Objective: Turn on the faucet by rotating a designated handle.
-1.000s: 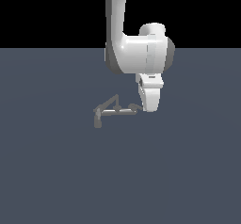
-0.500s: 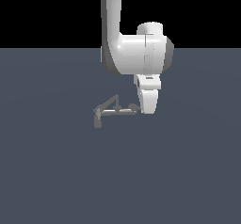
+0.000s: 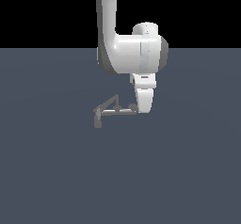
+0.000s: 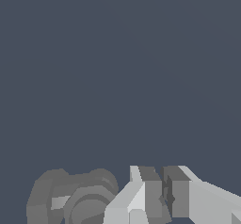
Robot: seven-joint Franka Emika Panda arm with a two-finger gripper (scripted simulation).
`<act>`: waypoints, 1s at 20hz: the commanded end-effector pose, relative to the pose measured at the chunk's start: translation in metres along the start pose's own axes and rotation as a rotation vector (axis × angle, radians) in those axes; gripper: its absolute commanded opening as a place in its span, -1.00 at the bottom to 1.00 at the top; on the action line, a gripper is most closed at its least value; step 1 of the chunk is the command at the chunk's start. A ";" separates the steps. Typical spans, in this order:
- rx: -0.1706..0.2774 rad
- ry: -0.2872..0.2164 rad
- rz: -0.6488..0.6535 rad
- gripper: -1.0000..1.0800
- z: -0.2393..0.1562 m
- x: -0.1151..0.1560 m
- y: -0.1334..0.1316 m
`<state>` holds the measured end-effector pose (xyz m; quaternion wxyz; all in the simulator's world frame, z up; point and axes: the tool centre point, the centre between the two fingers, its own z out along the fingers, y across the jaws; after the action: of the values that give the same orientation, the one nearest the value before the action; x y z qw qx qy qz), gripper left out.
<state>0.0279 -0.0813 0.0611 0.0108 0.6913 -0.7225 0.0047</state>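
Note:
The faucet (image 3: pixel 112 110) is a small dull-grey fixture of thin rods on the floor, with a stubby cylinder (image 3: pixel 97 122) at its end on the exterior view's left. My gripper (image 3: pixel 141 109) hangs straight down at the faucet's other end, right against the end of the horizontal rod. In the wrist view the two fingers (image 4: pixel 143 195) stand almost together, with only a thin dark slit between them, and chunky grey faucet parts (image 4: pixel 75 200) lie just beside them. I cannot make out the flat handle tab for sure in either view.
The faucet stands on a flat dark blue-grey floor (image 3: pixel 56 171). The big white arm (image 3: pixel 132 53) rises above the faucet's end on the exterior view's right.
The arm's upper link has leaned a little toward the exterior view's left and the hand has edged slightly the same way. The faucet's rods look unchanged.

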 end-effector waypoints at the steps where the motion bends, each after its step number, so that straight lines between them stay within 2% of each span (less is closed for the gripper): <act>1: 0.007 -0.013 -0.042 -1.00 -0.001 -0.035 -0.010; 7: 0.009 -0.021 -0.069 -1.00 -0.001 -0.066 -0.023; 8: -0.015 0.007 0.014 -1.00 -0.002 -0.004 -0.010; 20: 0.003 -0.015 -0.052 -1.00 -0.001 -0.050 -0.049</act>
<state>0.0622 -0.0815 0.0660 0.0200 0.6864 -0.7269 0.0010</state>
